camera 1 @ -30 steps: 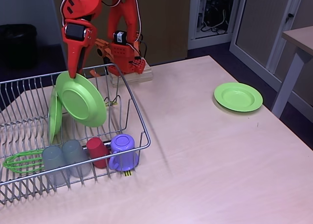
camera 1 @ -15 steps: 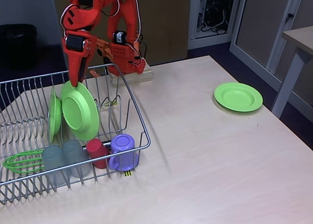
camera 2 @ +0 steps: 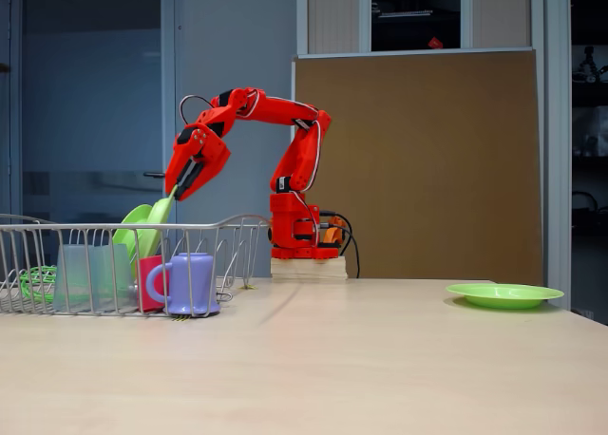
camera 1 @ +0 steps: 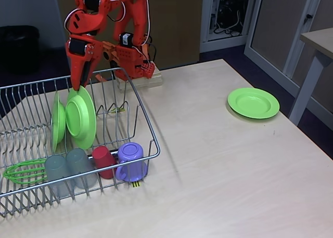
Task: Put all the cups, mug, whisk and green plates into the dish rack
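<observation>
Pincer point(camera 1: 79, 86) grips a green plate point(camera 1: 81, 118) by its rim; lower it straight between the dish rack point(camera 1: 136, 124) prongs.

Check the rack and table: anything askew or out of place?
Nothing damaged or spilled. One green plate lies flat on the table, far right of the dish rack. The gripper pinches the rim of a second plate, tilted beside the one already racked. The cups and mug sit upside down, the whisk at left.
</observation>
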Robot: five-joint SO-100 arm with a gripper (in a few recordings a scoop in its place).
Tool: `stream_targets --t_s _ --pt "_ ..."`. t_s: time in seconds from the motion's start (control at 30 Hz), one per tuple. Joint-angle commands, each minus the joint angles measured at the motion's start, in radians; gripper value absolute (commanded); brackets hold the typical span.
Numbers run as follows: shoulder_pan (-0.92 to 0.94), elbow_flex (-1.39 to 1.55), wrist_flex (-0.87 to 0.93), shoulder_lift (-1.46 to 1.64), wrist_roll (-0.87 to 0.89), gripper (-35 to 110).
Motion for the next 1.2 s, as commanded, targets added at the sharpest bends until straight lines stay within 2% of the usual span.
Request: stream_targets --t_s 0.0,0.53,1.17 --pt "0.040 0.015 -0.012 0.035 0.000 0" --pt "0.072 0.118 -0.146 -0.087 0.023 0" --pt "0.071 0.011 0.041 0.000 0.055 0"
